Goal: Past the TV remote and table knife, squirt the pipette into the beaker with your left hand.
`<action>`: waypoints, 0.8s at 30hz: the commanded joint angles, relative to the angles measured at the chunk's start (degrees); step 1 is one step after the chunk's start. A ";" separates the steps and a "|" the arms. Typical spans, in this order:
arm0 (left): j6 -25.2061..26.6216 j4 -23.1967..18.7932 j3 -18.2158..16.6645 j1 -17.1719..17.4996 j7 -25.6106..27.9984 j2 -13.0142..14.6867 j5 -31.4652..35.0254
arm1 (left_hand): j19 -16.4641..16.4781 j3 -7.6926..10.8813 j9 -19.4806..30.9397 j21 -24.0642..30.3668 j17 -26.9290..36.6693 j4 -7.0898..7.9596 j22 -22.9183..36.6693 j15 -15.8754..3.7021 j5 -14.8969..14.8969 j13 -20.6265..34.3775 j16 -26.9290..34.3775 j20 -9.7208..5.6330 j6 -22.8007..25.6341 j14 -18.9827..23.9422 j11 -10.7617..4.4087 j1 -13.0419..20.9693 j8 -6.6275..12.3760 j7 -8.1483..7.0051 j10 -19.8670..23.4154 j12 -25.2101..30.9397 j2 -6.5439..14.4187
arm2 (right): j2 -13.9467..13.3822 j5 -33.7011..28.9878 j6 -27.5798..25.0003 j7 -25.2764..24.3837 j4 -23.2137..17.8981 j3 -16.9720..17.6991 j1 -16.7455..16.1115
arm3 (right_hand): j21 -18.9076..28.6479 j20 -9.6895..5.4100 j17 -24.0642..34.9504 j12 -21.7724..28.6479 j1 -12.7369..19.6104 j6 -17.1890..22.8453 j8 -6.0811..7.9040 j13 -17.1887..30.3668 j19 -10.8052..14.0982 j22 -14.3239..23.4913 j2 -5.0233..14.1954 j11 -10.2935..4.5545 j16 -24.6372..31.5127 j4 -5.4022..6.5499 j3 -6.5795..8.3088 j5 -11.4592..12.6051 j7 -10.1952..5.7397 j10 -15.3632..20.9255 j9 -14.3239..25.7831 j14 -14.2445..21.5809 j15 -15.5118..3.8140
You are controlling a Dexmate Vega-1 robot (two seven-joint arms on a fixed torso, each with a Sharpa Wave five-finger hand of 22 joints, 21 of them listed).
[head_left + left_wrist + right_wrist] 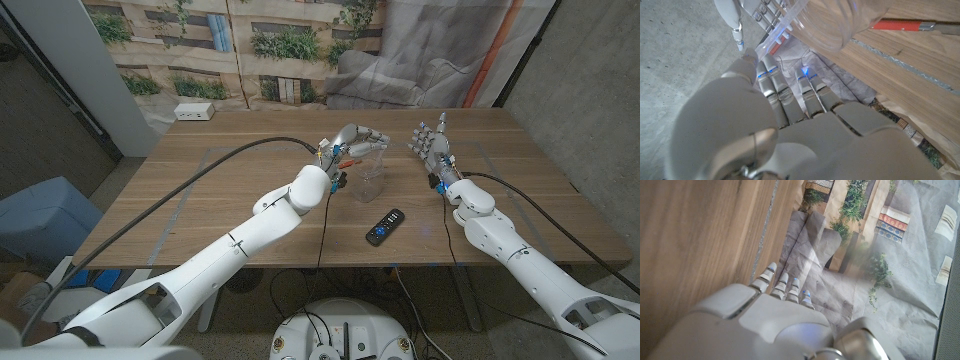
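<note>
- We judge the squirt step is in hand: our left hand (352, 143) holds the pipette (771, 31) over the beaker (371, 172), just below its fingers.
- Next, we squeeze with the tip inside the rim.
- Right hand (432, 143) waits beside it, fingers apart, holding nothing; remote (385, 226) nearer us.

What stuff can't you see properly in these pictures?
- Pipette: head view, the left hand curls over the beaker, so whatever it holds is too small and covered to tell.
- Beaker's contents: left wrist view, the clear beaker is cut off by the edge and blurred.
- Table knife: left wrist view, only a red handle and the metal next to it show, its end cut off.
- TV remote: head view, buttons too small.
</note>
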 commanded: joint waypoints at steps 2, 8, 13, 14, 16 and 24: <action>0.24 -1.51 -1.56 1.47 0.74 1.57 -0.05 | 0.58 -0.13 0.26 -0.22 0.15 0.00 0.30 -4.97 -0.14 0.14 -0.14 -1.95 0.25 -0.09 -0.38 -0.20 0.38 0.08 0.24 0.27 0.36 | 0.00 0.00 0.02 -0.01 -0.02 -0.01 0.00 | 0.23 0.07 0.27 0.16 0.01 0.14 0.38 0.16 0.17 0.32 3.32 -0.24 0.13 0.03 -0.38 0.31 -0.55 -0.30 0.18 -0.62 -4.53; 0.17 -1.62 -1.78 1.69 0.70 1.79 -0.15 | 0.66 -0.08 0.26 -0.21 0.16 -0.06 0.29 -5.08 -0.11 0.15 -0.12 -2.01 0.50 -0.06 -0.38 -0.03 0.47 -0.06 0.55 0.39 0.51 | -0.01 0.00 0.01 -0.03 -0.06 0.00 -0.02 | 0.22 0.03 0.27 0.23 0.01 0.18 0.39 0.17 0.15 0.32 3.32 -0.32 0.14 0.03 -0.38 0.31 -0.50 -0.15 0.18 -0.61 -4.55; 0.45 -1.82 -1.70 1.83 0.76 1.79 -0.01 | 0.70 0.04 0.26 -0.22 0.19 -0.14 0.28 -5.51 -0.07 0.17 -0.07 -2.07 0.99 0.03 -0.21 0.29 0.65 -0.32 1.55 0.75 0.79 | -0.02 0.00 0.01 -0.03 -0.07 0.00 -0.03 | 0.23 0.00 0.27 0.24 0.01 0.16 0.38 0.17 0.17 0.31 3.32 -0.09 0.14 0.03 -0.38 0.31 -0.49 -0.12 0.18 -0.59 -4.52; 0.68 -1.89 -1.63 1.88 0.92 1.75 0.15 | 0.71 0.03 0.26 -0.22 0.19 -0.15 0.28 -5.51 -0.07 0.17 -0.07 -2.08 1.02 0.04 -0.26 0.31 0.66 -0.27 1.60 0.75 0.78 | -0.01 0.00 0.01 -0.03 -0.07 0.00 -0.03 | 0.23 0.00 0.27 0.26 0.01 0.17 0.39 0.17 0.18 0.31 3.32 -0.07 0.13 0.03 -0.38 0.31 -0.52 -0.08 0.18 -0.63 -4.51; 0.67 -1.89 -1.60 1.89 0.88 1.77 0.16 | 0.74 0.05 0.26 -0.22 0.20 -0.19 0.27 -5.65 -0.07 0.17 -0.06 -2.11 1.36 0.10 -0.30 0.44 0.78 -0.15 1.92 0.84 0.85 | -0.01 0.00 0.01 -0.03 -0.07 -0.01 -0.02 | 0.23 0.03 0.27 0.24 0.01 0.10 0.36 0.18 0.19 0.31 3.32 -0.07 0.12 0.03 -0.38 0.31 -0.54 -0.14 0.18 -0.65 -4.45; 0.89 -1.99 -1.56 2.13 1.36 1.69 0.53 | 1.13 0.14 0.26 -0.12 0.24 -0.33 0.25 -6.11 -0.05 0.17 0.01 -2.36 2.52 0.36 -0.42 0.92 1.14 0.10 2.71 0.99 1.04 | -0.01 0.00 0.02 0.00 -0.01 0.00 0.01 | 0.24 0.02 0.27 0.20 0.00 0.12 0.37 0.18 0.19 0.32 3.31 -0.13 0.16 0.03 -0.38 0.31 -0.49 -0.23 0.18 -0.55 -4.54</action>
